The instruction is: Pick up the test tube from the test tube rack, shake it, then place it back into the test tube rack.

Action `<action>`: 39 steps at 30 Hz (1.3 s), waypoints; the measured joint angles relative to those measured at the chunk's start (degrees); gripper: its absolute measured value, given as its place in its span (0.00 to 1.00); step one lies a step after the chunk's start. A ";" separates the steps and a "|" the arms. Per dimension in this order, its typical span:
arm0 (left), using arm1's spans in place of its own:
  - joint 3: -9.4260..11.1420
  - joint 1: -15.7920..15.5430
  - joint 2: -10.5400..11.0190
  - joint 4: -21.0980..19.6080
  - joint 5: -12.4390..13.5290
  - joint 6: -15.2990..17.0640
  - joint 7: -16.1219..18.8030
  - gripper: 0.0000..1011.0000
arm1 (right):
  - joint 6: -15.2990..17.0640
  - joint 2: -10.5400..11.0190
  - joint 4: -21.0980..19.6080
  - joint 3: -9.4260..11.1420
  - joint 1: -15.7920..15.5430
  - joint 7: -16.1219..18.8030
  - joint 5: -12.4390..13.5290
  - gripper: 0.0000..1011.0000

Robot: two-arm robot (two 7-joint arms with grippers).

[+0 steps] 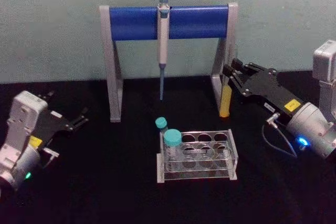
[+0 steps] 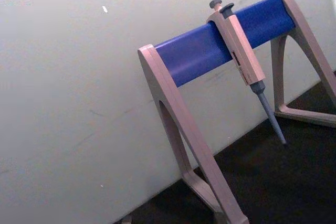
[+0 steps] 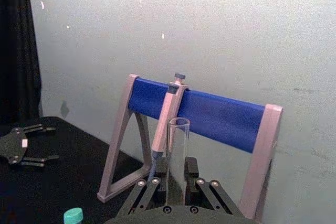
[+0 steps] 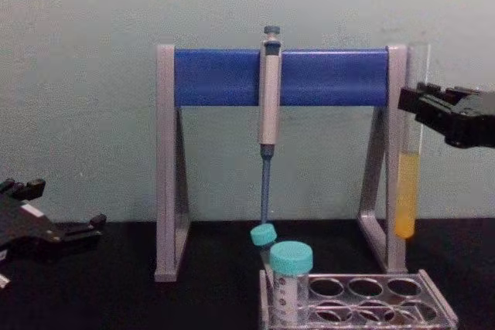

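My right gripper [image 1: 229, 73] is clamped on the upper part of the test tube [image 1: 226, 100]. It holds the tube upright in the air, so the yellow liquid sits in the round bottom and cannot spill from the open top (I judge the shake is the step in hand). The test tube rack [image 1: 197, 178] stands below and to the left of that gripper, well apart, with open holes for the return. My left gripper [image 1: 80, 117] rests parked far to its left, fingers spread, holding nothing. Counting: one test tube, one rack, two teal-capped tubes [image 1: 172, 139] at the rack's left end, and one pipette [image 1: 163, 40] hanging on one blue-barred stand [image 1: 136, 23].
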 joint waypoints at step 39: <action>0.00 0.00 0.00 0.00 0.00 0.00 0.00 0.99 | 0.21 9.83 -5.37 0.10 -4.71 13.46 10.26 0.23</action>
